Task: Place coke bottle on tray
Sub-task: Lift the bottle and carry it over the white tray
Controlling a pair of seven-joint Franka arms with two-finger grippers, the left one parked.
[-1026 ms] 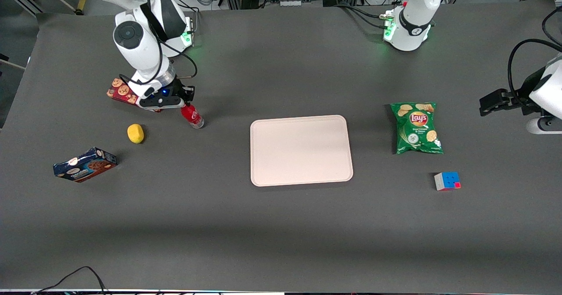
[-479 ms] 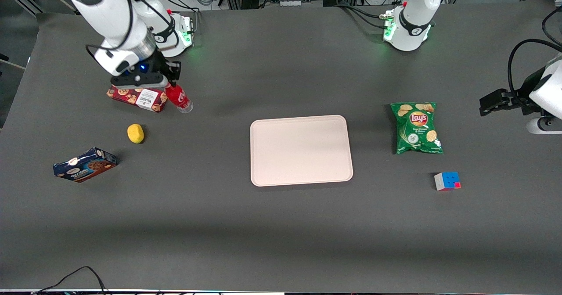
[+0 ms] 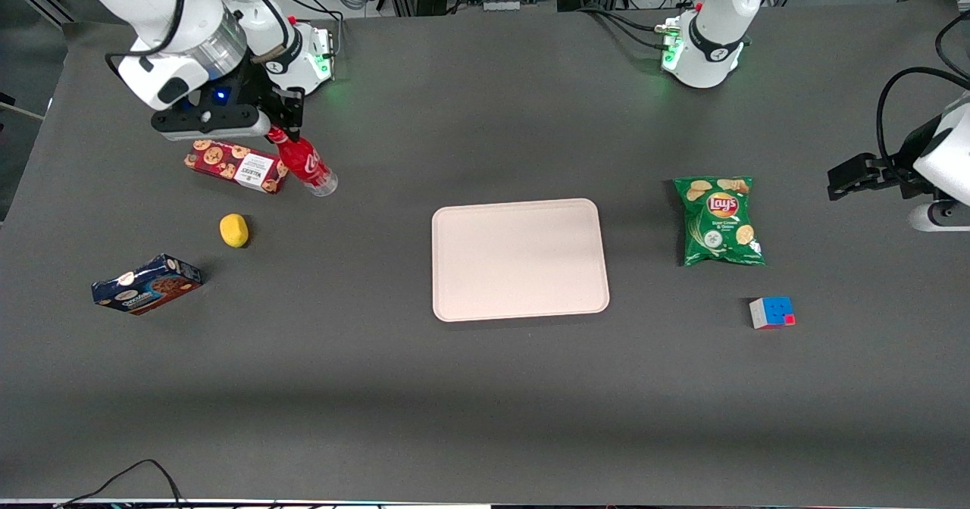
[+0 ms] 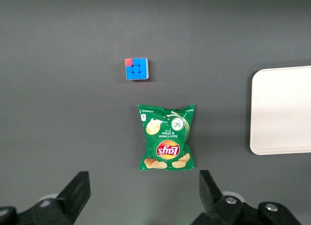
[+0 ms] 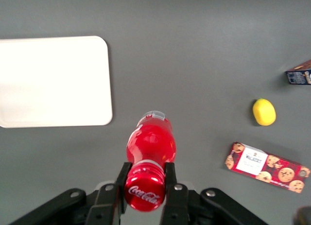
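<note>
My right gripper (image 3: 282,135) is shut on the neck of the coke bottle (image 3: 307,165), a small red bottle with a white script logo and clear base. It holds the bottle in the air, hanging tilted, above the table toward the working arm's end. In the right wrist view the two fingers clamp the red cap (image 5: 145,192) and the bottle body (image 5: 150,141) hangs below my gripper (image 5: 145,179). The tray (image 3: 520,259) is a large pale pinkish-beige rectangle lying bare at the table's middle. It also shows in the right wrist view (image 5: 53,81) and the left wrist view (image 4: 284,111).
A red cookie box (image 3: 236,167) lies beside the bottle. A yellow fruit (image 3: 234,230) and a blue box (image 3: 146,284) lie nearer the front camera. A green chips bag (image 3: 719,220) and a colour cube (image 3: 772,313) lie toward the parked arm's end.
My gripper has lifted the coke bottle off the table and risen with it. The red cookie box that the arm covered has come into full view.
</note>
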